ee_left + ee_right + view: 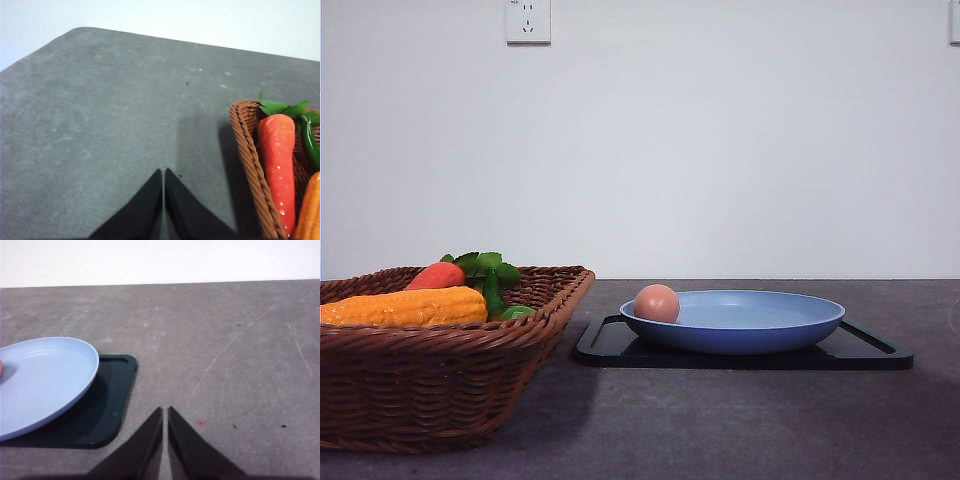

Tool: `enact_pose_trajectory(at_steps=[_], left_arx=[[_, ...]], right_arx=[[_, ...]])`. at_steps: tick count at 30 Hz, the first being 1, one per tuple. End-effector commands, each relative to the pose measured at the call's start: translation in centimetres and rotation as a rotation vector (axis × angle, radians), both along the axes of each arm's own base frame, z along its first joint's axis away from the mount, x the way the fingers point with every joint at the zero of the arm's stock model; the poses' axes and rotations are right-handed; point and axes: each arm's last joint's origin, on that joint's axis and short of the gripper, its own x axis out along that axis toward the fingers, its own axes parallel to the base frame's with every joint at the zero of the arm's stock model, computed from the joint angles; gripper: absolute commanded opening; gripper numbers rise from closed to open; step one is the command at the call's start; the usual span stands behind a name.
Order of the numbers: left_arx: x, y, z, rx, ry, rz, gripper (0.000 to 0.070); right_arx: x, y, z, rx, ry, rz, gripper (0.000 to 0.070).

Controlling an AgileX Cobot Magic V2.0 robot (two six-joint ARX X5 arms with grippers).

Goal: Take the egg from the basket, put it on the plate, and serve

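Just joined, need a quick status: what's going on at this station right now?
Nothing is being handled. The egg already sits in the blue plate, near its left rim, and the plate rests on a black tray. The basket on the left holds a carrot and a corn cob. The left gripper and right gripper are both shut, empty, over bare table.

Basket (440, 350) was cut off at the front view's left edge. Plate (45, 382) ran off the right wrist view; egg (1, 368) showed as a sliver.
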Motion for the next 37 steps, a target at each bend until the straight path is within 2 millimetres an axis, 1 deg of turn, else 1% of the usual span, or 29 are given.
enact_pose_trajectory(at_steps=[1,37], left_arx=[[0.00,0.00,-0.70,-0.004,0.037,0.001,0.0000],[0.00,0.00,-0.70,-0.004,0.037,0.001,0.0000]], right_arx=[[0.02,0.01,-0.08,0.017,-0.005,-0.003,0.0000],[0.02,0.01,-0.08,0.017,-0.006,-0.003,0.0000]])
